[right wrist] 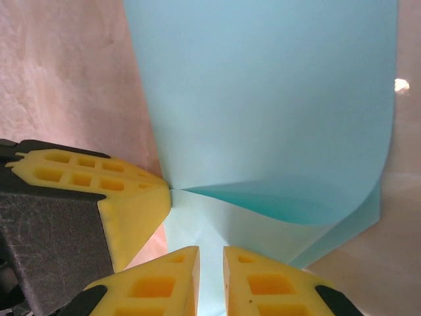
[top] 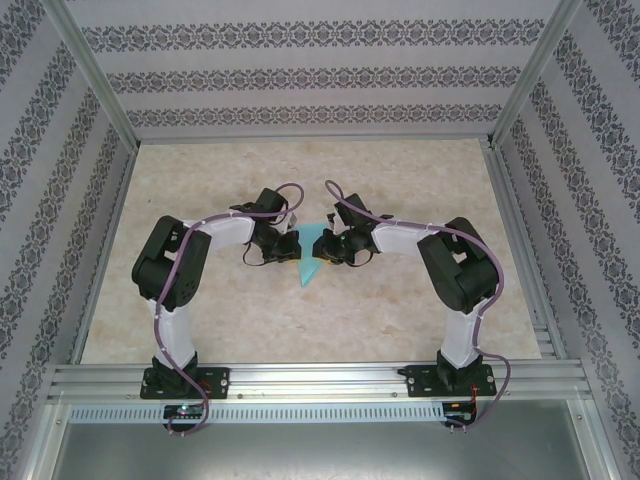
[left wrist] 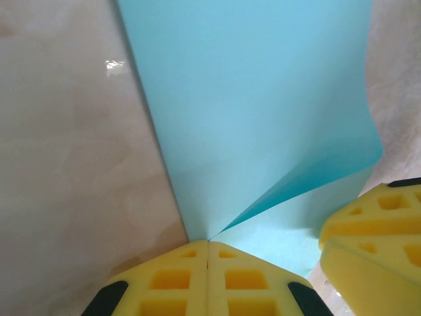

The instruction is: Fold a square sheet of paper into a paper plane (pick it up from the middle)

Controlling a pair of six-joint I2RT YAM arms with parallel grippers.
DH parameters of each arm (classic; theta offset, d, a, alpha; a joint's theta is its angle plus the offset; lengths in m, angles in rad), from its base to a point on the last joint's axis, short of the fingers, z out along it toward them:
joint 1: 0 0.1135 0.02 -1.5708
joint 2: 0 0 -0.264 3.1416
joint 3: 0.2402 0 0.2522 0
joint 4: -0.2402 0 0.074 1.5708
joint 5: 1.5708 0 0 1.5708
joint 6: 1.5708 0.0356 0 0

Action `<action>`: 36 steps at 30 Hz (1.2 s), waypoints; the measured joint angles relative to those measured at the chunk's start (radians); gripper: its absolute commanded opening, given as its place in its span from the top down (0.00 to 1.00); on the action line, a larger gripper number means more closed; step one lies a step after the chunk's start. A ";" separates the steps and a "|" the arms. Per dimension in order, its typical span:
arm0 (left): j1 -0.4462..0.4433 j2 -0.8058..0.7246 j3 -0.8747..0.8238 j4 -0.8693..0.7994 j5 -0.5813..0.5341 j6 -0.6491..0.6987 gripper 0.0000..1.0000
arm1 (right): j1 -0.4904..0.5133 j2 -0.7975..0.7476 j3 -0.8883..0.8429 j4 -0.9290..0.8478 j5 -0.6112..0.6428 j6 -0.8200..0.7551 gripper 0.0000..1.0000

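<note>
Near the middle of the pale marbled worktop (top: 200, 320), between the two arms, we are watching the thin turquoise square sheet of paper (top: 311, 256). It is not lying flat. In the wrist views one part is rising and curling over the other in a soft bend, and no sharp crease is showing there yet.

The left tool (left wrist: 208, 245) is clenching completely, its yellow jaws pressed together. The sheet is running into their tips, so we are judging that it is pinching the paper at that point. The right tool (right wrist: 210, 253) is sitting just beside it. Its jaws are standing a little apart, with the turquoise paper passing through the narrow gap. For so thin a sheet this is looking to us like a loose guard, not a real grip.

We are reading this as an early fold: one part is being brought over the other, and a pointed dart-like shape is already showing from above. The next move, in our opinion, is calling for the edges to be lined up first, and then for the bend to be flattened against the worktop into a clean crease. The left pinch is needing to hold during this, otherwise the sheet may be slipping and the fold going crooked.
</note>
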 measured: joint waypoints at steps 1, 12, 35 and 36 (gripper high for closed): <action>0.000 -0.004 -0.002 0.002 -0.003 -0.002 0.99 | -0.003 0.000 0.000 0.003 0.000 0.000 0.83; 0.000 -0.006 -0.002 0.013 0.004 -0.006 0.99 | -0.005 0.000 0.000 0.000 0.000 -0.001 0.83; 0.000 0.021 0.012 0.013 0.019 -0.006 0.99 | -0.005 0.035 0.001 -0.016 0.009 -0.019 0.84; 0.000 0.022 0.012 0.013 0.019 -0.006 0.99 | -0.005 0.037 0.001 -0.016 0.011 -0.020 0.84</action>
